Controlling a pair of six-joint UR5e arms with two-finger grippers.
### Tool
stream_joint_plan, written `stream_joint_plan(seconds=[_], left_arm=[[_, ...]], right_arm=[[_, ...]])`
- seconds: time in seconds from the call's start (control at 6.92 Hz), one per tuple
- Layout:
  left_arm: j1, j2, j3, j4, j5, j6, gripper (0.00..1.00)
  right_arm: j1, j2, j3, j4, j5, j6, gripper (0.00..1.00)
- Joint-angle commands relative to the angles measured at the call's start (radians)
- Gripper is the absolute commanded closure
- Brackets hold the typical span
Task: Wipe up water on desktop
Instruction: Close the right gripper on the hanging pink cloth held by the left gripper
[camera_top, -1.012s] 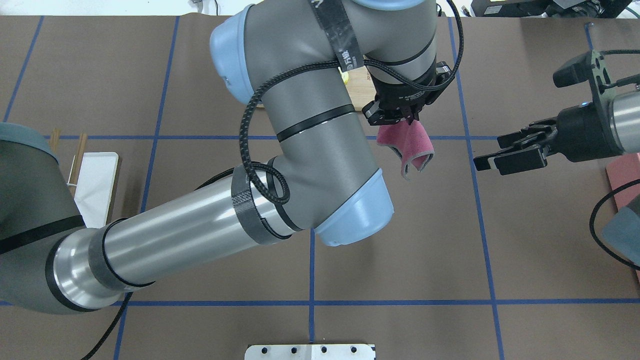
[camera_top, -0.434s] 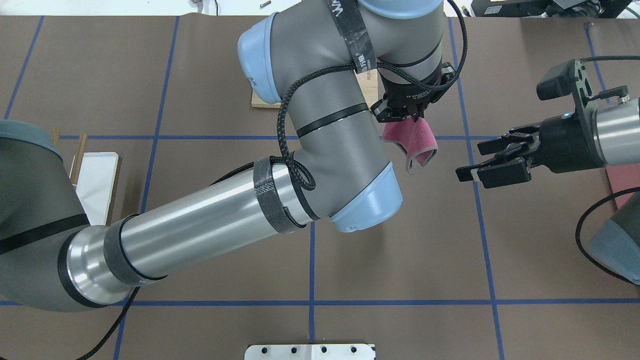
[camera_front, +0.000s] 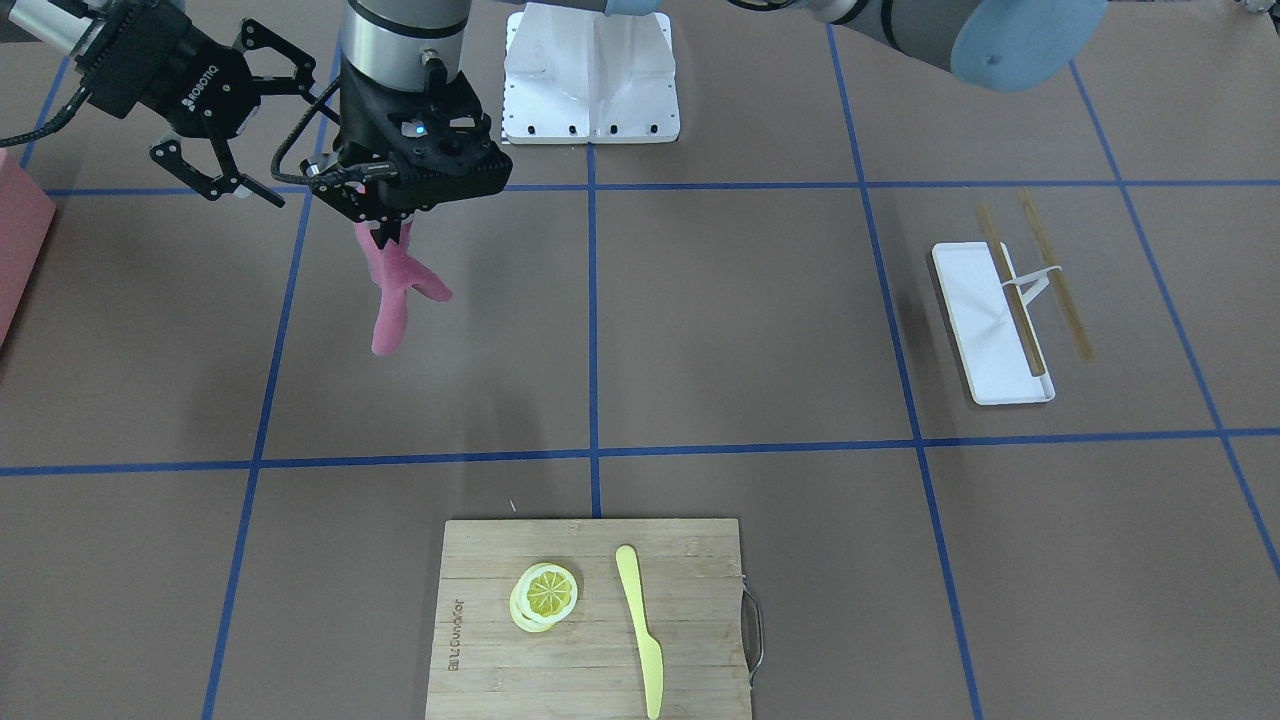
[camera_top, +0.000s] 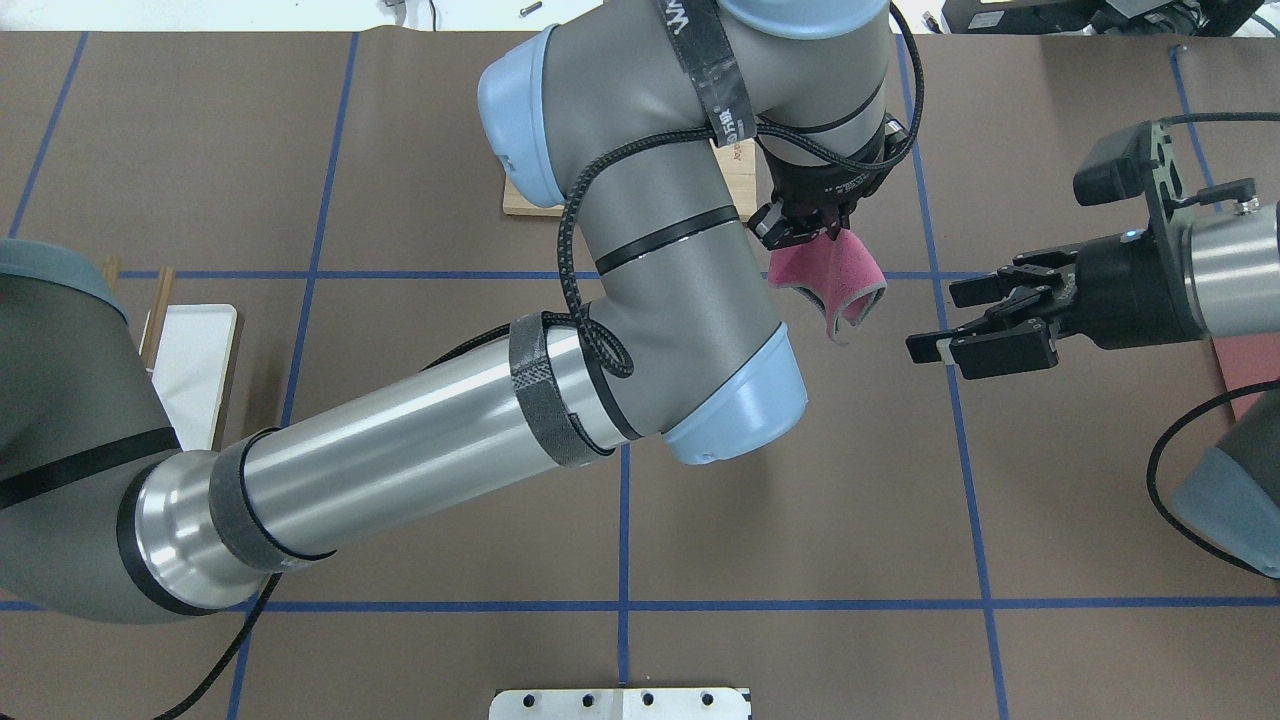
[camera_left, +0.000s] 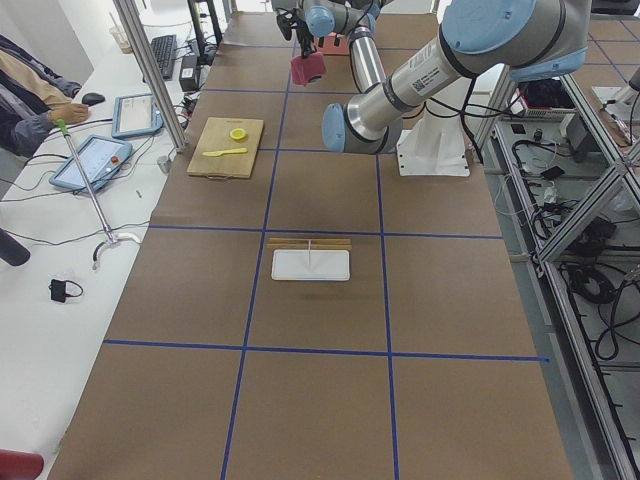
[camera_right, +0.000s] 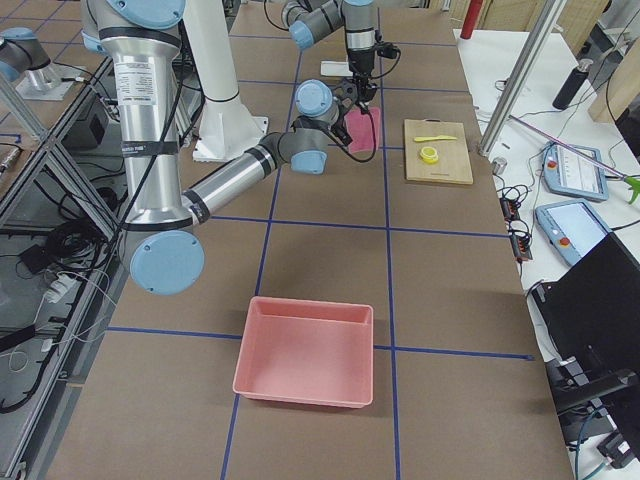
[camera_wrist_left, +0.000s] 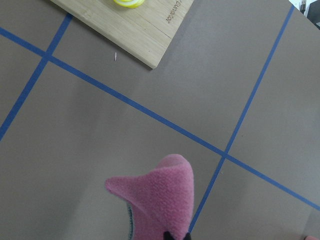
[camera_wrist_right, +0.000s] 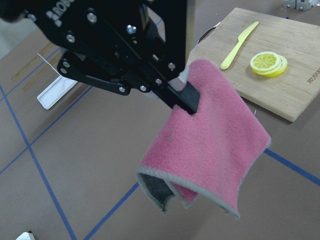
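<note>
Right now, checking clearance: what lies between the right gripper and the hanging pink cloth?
Nothing. The overhead view shows only bare desktop under the gap between the right gripper and the pink cloth.

Open desktop (camera_top: 890, 440) lies between hanging pink cloth (camera_top: 835, 282) and right pincer (camera_top: 935, 322).

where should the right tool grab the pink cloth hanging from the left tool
Grip the free lower fold of the pink cloth, below the left tool pinching its top. Come in level from the robot's right, where the open right tool faces it; the cloth hangs clear of the desktop.
</note>
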Motion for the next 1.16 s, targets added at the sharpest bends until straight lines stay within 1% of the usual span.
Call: stream_joint_plan(seconds=[0.0, 0.14, 0.58, 1.01], left_arm=[[-0.001, -0.004, -0.014, -0.001, 0.027, -0.113, 1.00], [-0.001, -0.004, -0.023, -0.001, 0.027, -0.138, 1.00], [0.000, -0.005, -0.034, 0.000, 0.025, -0.173, 1.00], [0.003, -0.013, -0.040, -0.001, 0.019, -0.187, 1.00]], right_arm=[[-0.030, 0.005, 0.000, 0.002, -0.067, -0.002, 0.02], [-0.053, 0.014, 0.000, 0.002, -0.096, -0.002, 0.03], [-0.094, 0.014, -0.008, 0.002, -0.227, -0.033, 0.04], [-0.098, 0.014, -0.009, 0.002, -0.271, -0.032, 0.05]])
